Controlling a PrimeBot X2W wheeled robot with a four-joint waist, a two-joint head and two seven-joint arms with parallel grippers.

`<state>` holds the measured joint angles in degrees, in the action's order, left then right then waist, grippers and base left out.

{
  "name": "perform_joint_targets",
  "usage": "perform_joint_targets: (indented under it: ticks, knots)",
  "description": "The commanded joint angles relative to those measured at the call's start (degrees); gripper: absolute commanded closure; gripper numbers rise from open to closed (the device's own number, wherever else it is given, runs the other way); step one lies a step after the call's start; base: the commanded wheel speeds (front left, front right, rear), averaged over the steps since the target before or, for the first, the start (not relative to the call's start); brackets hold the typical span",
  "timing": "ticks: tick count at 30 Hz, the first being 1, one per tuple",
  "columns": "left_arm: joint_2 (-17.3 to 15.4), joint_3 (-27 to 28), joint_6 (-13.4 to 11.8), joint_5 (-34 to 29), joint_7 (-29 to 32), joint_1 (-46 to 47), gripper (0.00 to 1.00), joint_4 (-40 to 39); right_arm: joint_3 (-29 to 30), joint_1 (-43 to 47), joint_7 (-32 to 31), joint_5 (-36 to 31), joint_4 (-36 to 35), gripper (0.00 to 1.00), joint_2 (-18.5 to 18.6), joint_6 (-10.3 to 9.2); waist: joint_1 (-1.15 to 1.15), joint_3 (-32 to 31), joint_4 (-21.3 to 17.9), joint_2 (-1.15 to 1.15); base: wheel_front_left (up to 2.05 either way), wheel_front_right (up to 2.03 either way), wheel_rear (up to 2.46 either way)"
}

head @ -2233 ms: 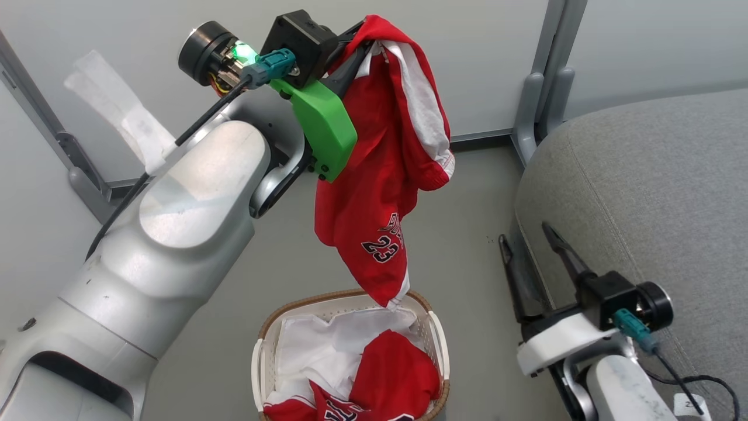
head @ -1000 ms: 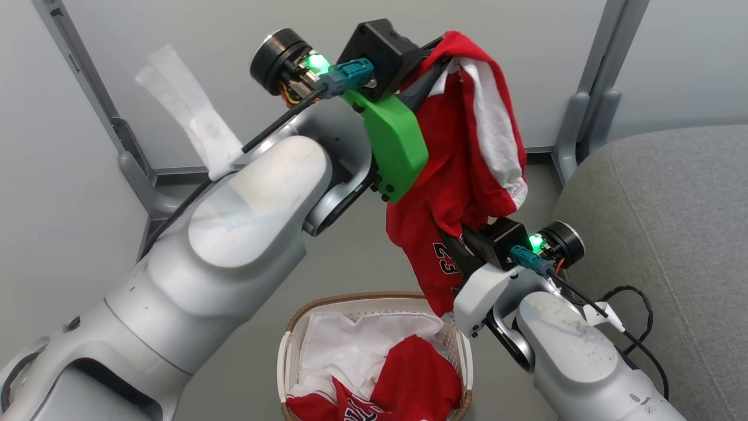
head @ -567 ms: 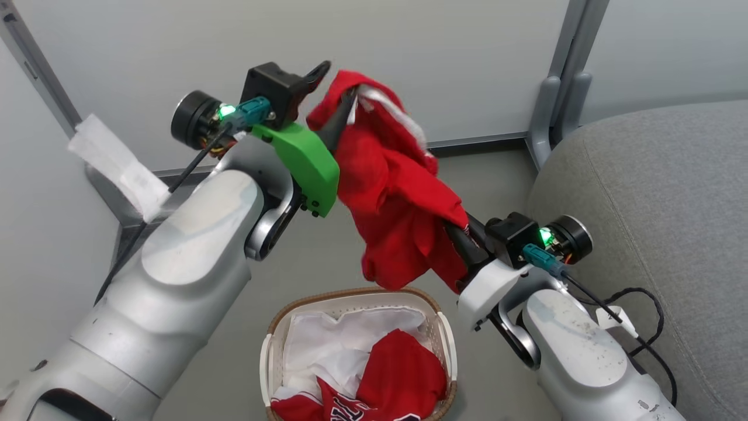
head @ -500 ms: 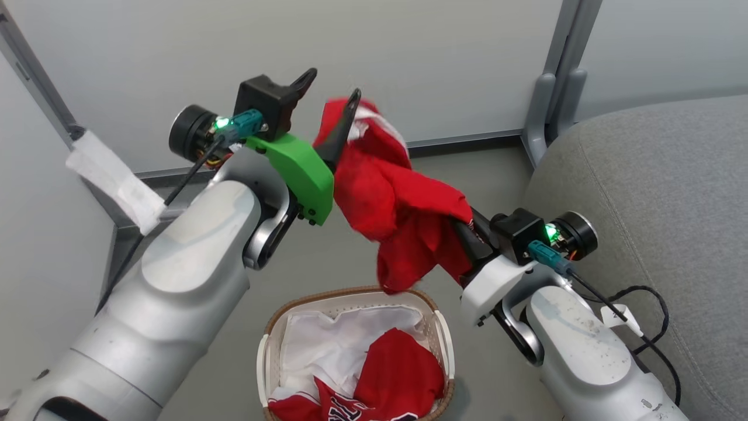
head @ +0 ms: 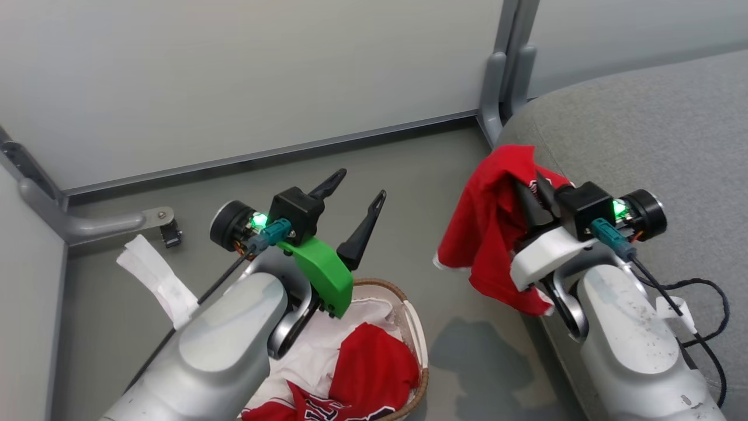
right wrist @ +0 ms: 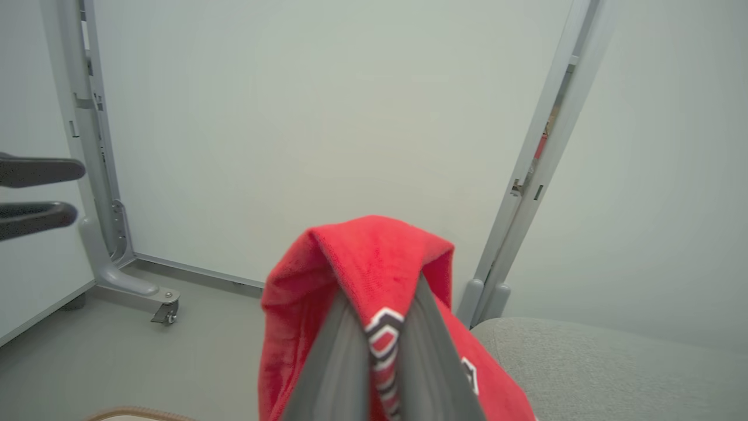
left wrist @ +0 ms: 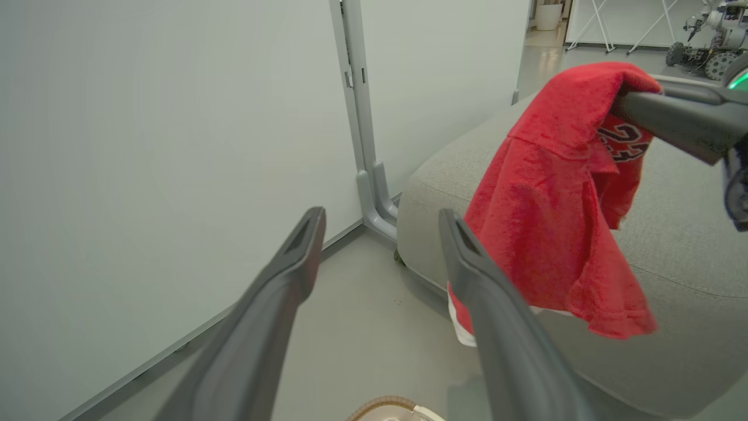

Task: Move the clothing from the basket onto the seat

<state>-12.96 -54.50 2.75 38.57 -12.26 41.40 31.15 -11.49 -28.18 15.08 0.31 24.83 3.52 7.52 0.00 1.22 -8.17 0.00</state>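
Head view; clothing (head: 485, 234) hangs vertical (gripped)

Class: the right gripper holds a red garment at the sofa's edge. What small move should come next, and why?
Probably carry the right gripper further over the seat before opening. It is shut on the garment, which hangs mostly beyond the seat's edge above the floor; released here, it would likely slide off.

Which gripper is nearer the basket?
Left. The left gripper is open just above the basket; the right gripper holds a red garment off to the side, by the seat.
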Motion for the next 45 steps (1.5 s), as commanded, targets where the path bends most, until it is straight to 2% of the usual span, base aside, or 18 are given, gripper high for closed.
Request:
perform_joint_targets:
  ticks: [1,7,15,21,29,35,39,45]
  knots:
    - [0.0,-0.2,0.0,-0.5,-0.5,-1.4,0.0,-0.4,1.0,1.1,0.1,-0.6,-0.6,1.0,0.5,-0.06,0.0,1.5,-3.2,0.0,0.0,0.0,0.0]
    - [0.0,-1.2,-0.8,-1.0,-1.4,-4.2,0.0,-1.6,5.3,2.2,0.1,-1.5,-3.7,1.0,1.2,-0.07,0.0,3.5,-10.2,0.0,0.0,0.0,0.0]
    - [-0.1,-1.4,-1.1,-1.2,-1.7,-4.6,0.0,-1.9,7.6,3.4,0.1,-1.7,-7.7,1.0,1.3,-0.06,0.0,6.4,-19.1,0.0,0.0,0.0,0.0]
    - [0.0,-2.3,-0.9,-1.6,-1.7,-4.6,0.0,-2.2,9.5,4.8,0.1,-1.2,-9.7,1.0,1.0,-0.06,0.0,8.2,-23.3,0.0,0.0,0.0,0.0]
    - [0.3,-3.3,-1.5,-2.5,-1.6,-3.0,0.0,-2.8,12.2,4.8,0.1,-1.9,-10.7,1.0,0.7,-0.06,0.0,10.6,-23.7,0.0,0.0,0.0,0.0]
    - [-0.3,-3.5,-2.2,-3.5,-1.2,-1.5,0.0,-4.6,14.1,0.4,0.1,-1.1,-9.7,1.0,1.4,-0.06,0.0,13.6,-21.4,0.0,0.0,0.0,0.0]
    - [-1.4,-3.4,-2.9,-4.3,-0.4,-0.2,0.0,-6.4,15.3,-5.5,0.1,-0.7,-8.5,1.0,3.4,-0.06,0.0,16.5,-18.9,0.0,0.0,0.0,0.0]
    - [-3.9,-2.4,-4.8,-5.4,1.2,2.0,0.0,-10.2,17.3,-19.2,0.1,-1.0,-4.1,1.0,9.5,-0.06,0.0,21.6,-15.1,0.0,0.0,0.0,0.0]
